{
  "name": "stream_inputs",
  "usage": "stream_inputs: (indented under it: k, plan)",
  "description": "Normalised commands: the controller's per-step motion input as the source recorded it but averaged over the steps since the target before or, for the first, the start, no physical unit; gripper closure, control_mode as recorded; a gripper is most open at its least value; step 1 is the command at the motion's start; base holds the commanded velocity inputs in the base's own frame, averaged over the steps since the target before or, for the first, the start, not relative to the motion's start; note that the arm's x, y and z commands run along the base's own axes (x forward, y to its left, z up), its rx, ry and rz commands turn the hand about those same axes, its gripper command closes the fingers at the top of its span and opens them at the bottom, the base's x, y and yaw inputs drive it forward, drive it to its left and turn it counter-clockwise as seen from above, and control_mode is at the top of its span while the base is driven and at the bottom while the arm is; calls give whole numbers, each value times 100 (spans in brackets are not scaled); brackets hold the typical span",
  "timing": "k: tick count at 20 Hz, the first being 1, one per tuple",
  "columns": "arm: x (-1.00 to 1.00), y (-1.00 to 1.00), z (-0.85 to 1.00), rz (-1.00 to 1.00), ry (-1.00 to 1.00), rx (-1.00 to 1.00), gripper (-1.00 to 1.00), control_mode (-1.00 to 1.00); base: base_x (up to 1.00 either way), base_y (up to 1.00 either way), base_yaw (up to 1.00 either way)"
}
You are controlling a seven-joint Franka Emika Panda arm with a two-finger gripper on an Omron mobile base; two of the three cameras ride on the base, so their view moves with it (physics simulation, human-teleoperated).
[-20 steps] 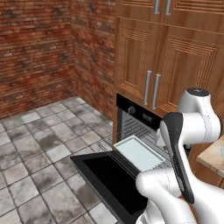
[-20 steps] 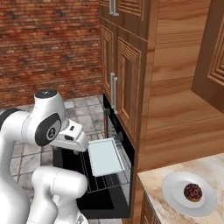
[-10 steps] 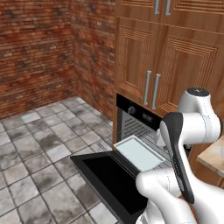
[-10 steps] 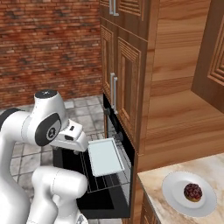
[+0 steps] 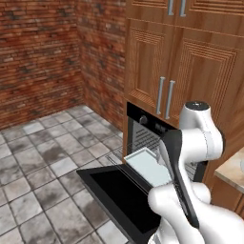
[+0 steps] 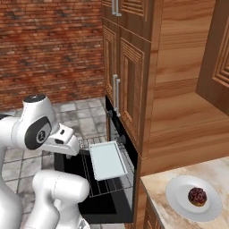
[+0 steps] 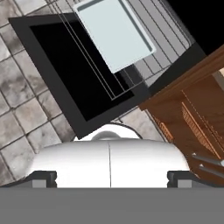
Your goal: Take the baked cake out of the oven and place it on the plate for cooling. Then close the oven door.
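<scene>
The cake (image 6: 197,196), a small dark brown lump, sits on the white plate (image 6: 176,197) on the counter at the lower right. The black oven (image 5: 143,125) stands with its oven door (image 5: 116,193) (image 7: 61,65) folded down flat. A wire rack is pulled out over the door with a pale square tray (image 6: 107,160) (image 5: 148,166) (image 7: 116,33) on it. My hand (image 6: 67,139) hovers above the door, left of the tray and far from the plate. The gripper (image 7: 111,177) is open, its dark tips wide apart with nothing between them.
Wooden cabinet doors (image 5: 157,71) with vertical handles rise above the oven. A tall wooden panel (image 6: 179,80) separates the oven from the stone counter (image 6: 156,210). Tiled floor (image 5: 43,157) and brick walls (image 5: 38,52) lie to the left.
</scene>
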Motion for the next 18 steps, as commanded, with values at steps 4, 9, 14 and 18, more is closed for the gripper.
stream_inputs:
  k: [4, 9, 14, 18]
  plan:
    - [0, 93, -30, 0, 0, -12, -100, -100, 0, 0, 0]
    - [19, 62, -20, 0, 0, -9, -100, -100, 0, 0, 0]
    - [44, 15, -3, 0, 0, -4, -100, -100, 0, 0, 0]
    - [55, 0, -1, 0, 0, 0, -100, -100, 0, 0, 0]
